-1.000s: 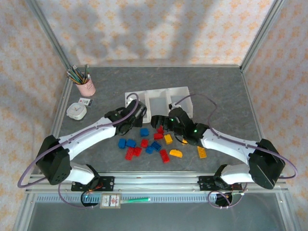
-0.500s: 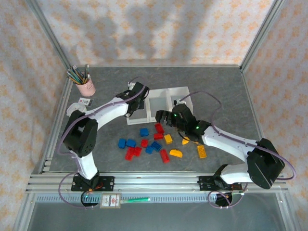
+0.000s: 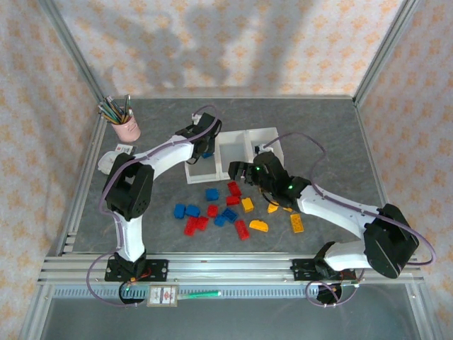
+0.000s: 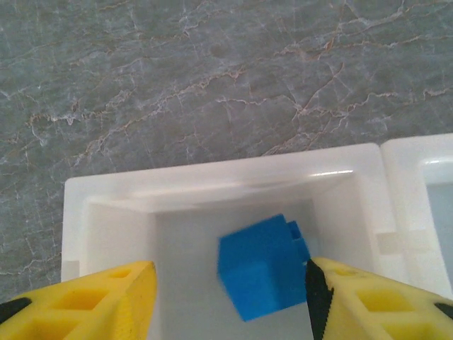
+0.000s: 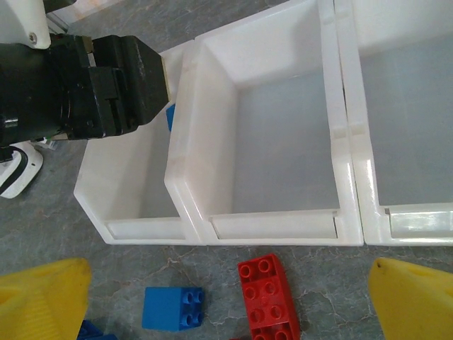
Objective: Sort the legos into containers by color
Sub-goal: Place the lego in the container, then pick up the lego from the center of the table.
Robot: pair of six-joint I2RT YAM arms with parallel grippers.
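My left gripper (image 3: pixel 205 146) hangs over the left bin (image 3: pixel 196 176) of the white containers. In the left wrist view its yellow fingers (image 4: pixel 106 297) stand apart, open. A blue lego (image 4: pixel 262 268) sits tilted inside that bin (image 4: pixel 212 185), close against the right pad and clear of the left finger. My right gripper (image 3: pixel 239 173) is open above the loose legos, with a red lego (image 5: pixel 267 290) and a blue lego (image 5: pixel 172 308) on the table between its fingers. The middle bin (image 5: pixel 276 142) and right bin (image 5: pixel 403 120) look bare inside.
Blue, red and orange legos lie scattered in front of the bins, from a blue one (image 3: pixel 180 210) to an orange one (image 3: pixel 297 223). A pink pencil cup (image 3: pixel 126 126) and a white lidded container stand at the left. Metal frame posts edge the table.
The left arm swung from the pile up to the left bin, and its jaws have parted from the blue lego. The right gripper moved slightly toward the bins.
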